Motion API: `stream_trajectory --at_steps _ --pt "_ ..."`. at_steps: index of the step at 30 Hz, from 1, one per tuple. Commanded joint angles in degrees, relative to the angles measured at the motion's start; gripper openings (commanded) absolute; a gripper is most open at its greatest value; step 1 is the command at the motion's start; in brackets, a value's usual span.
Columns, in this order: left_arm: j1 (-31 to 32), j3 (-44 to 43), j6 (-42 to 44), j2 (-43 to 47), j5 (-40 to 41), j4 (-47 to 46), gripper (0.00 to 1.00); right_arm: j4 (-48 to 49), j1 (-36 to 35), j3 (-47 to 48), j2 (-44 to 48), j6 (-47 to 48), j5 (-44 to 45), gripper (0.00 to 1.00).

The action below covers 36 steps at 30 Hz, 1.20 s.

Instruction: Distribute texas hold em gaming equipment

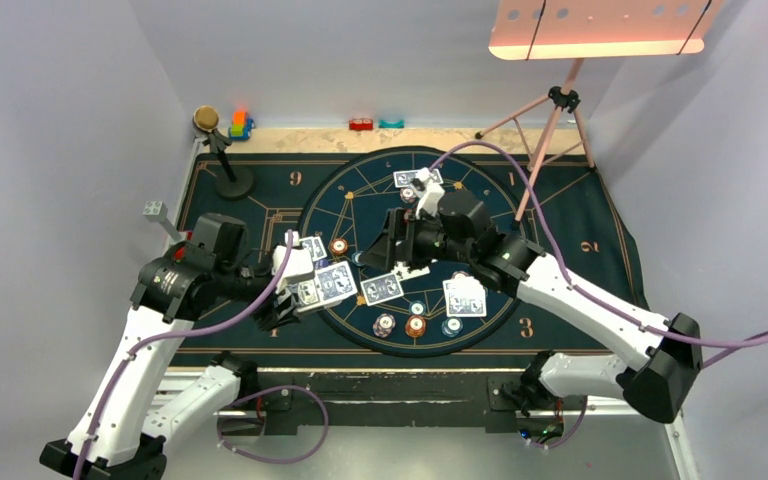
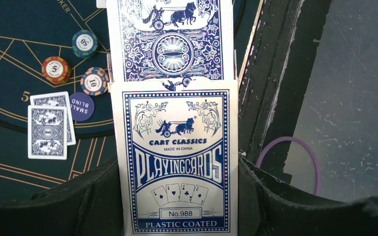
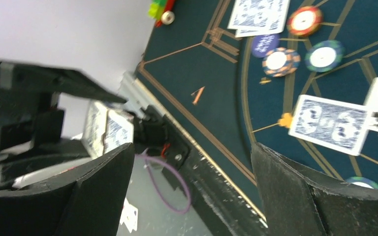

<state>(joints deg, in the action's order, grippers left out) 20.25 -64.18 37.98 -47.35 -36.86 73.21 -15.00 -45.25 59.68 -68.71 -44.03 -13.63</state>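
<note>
My left gripper [image 1: 305, 285] is shut on a blue-white playing card box [image 2: 177, 157], held over the mat's left front. A blue-backed card [image 2: 170, 39] sticks out of the box's far end. My right gripper [image 1: 395, 250] hangs open and empty over the mat's middle; its fingers [image 3: 93, 191] stand wide apart. Face-down cards lie at the far side [image 1: 417, 178], the left [image 1: 312, 248], the middle [image 1: 382, 288] and the near right [image 1: 465, 297]. Chips [image 2: 55, 69] and a blue small-blind button [image 2: 81, 105] lie beside a card pair [image 2: 49, 130].
The round dark-blue mat [image 1: 480, 200] lies on a rectangular cloth. A black stand [image 1: 222, 150] and colourful toy blocks [image 1: 241, 125] are at the far left, a tripod [image 1: 560, 110] at the far right. More chips [image 1: 416, 325] lie along the mat's near rim. A purple cable [image 2: 295, 147] hangs past the table edge.
</note>
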Motion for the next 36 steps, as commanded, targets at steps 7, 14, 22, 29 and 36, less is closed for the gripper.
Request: stream_trajectory --at_steps 7,14,22,29,36 --pt "-0.4 -1.4 -1.8 0.1 -2.3 -3.0 0.00 4.5 -7.9 8.3 -7.5 -2.2 -6.8 0.95" --pt "-0.4 -1.5 -2.0 -0.2 -2.4 -3.4 0.00 4.9 -9.7 9.1 -11.2 -2.8 -7.9 0.97" --pt "-0.4 -1.5 -2.1 0.2 -2.1 -3.5 0.00 0.7 -9.5 8.9 -9.0 -2.0 -3.1 0.77" --pt "-0.4 -1.2 -2.2 0.9 -1.6 -3.6 0.00 -5.4 -8.8 10.4 -8.6 -0.7 1.3 0.62" --pt "-0.4 -1.2 -2.4 0.9 -1.7 -3.6 0.00 -5.5 -8.1 10.0 -6.6 -0.3 2.6 0.50"
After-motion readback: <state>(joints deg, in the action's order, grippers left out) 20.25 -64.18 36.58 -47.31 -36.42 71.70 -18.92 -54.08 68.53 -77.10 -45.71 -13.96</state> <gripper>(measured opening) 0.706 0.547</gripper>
